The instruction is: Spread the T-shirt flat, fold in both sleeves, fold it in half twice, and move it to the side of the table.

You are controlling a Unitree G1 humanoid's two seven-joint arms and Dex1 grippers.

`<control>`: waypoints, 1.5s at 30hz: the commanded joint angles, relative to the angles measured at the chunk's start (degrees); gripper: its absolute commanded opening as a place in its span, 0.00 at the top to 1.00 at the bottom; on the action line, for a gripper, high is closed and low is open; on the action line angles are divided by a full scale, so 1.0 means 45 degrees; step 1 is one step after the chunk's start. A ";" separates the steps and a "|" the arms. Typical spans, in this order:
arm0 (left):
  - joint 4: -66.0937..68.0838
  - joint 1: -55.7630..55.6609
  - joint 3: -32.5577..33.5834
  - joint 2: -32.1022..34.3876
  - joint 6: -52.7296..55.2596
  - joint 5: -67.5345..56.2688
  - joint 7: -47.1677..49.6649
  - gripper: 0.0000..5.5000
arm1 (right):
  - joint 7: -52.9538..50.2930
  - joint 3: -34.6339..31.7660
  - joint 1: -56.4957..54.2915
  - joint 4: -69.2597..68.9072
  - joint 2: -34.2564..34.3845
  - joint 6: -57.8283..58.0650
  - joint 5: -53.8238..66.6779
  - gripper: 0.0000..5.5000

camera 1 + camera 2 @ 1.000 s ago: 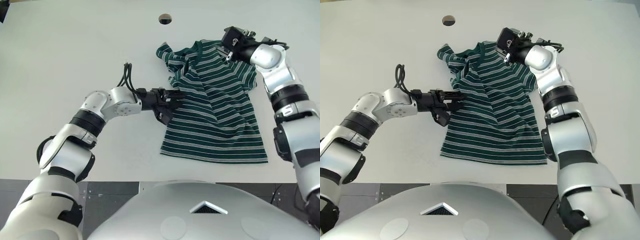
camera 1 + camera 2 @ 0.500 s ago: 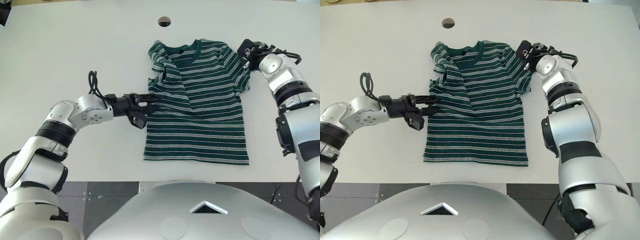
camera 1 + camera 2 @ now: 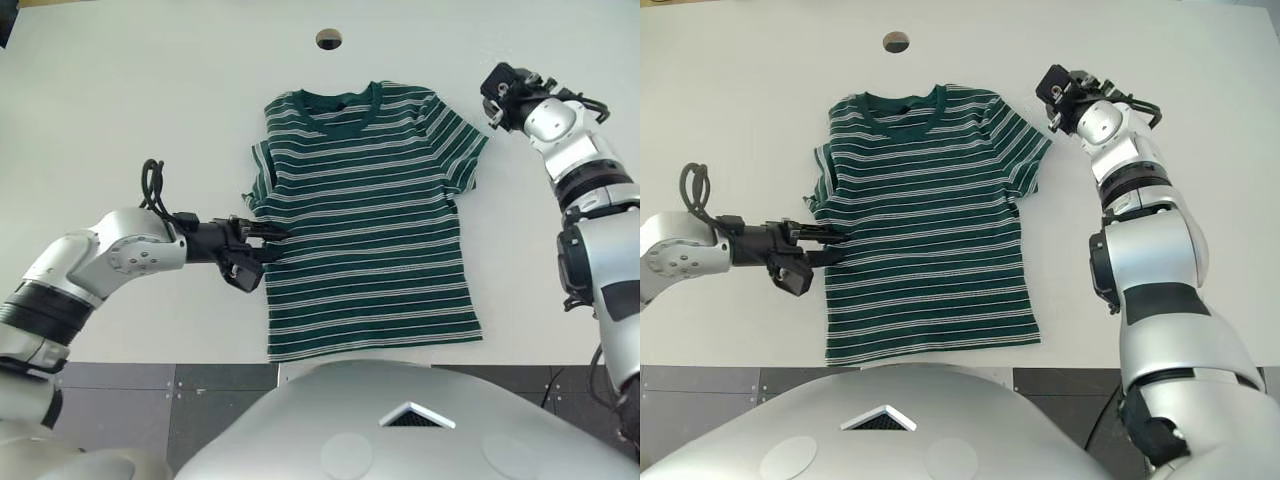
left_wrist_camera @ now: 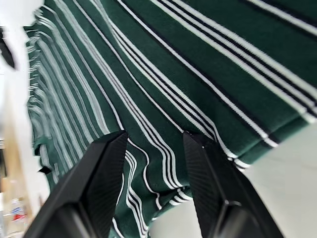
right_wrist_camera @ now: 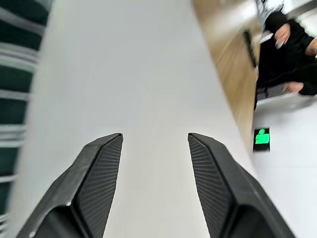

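The dark green T-shirt with white stripes lies spread flat on the white table, collar at the far side, right sleeve out, left sleeve partly tucked under. My left gripper is at the shirt's left side edge, below the left sleeve. Its fingers are open, with the striped cloth right in front of and under them. My right gripper hovers just beyond the right sleeve, apart from it. It is open with bare table between its fingers.
A round hole is set in the table beyond the collar. Bare table stretches wide to the left and far side. The shirt's hem lies close to the table's near edge.
The shirt went from crumpled with its left sleeve bunched to spread flat. My left gripper drew towards the near left along the shirt's edge. My right gripper came off the right sleeve.
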 commanded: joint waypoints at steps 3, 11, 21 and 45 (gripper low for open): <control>0.0873 0.1497 -0.0369 0.0842 0.1384 0.1578 -0.2021 0.62 | 0.0460 -0.0321 -0.0499 -0.1106 0.0307 -0.1290 0.0559 0.56; 0.2125 0.1355 -0.0254 0.0484 0.0861 0.2386 -0.1536 0.62 | 0.0990 -0.0382 0.0042 -0.2765 0.0957 -0.2566 0.1052 0.56; -0.1330 0.1420 0.1513 0.1038 0.1535 0.0436 -0.2173 0.62 | 0.1239 -0.0360 0.0482 -0.3524 0.1235 -0.2484 0.1029 0.56; 0.3225 -0.1948 0.4729 -0.0849 -0.0500 -0.0360 0.0889 0.62 | 0.1472 -0.0362 0.0665 -0.3418 0.1261 -0.2267 0.1006 0.56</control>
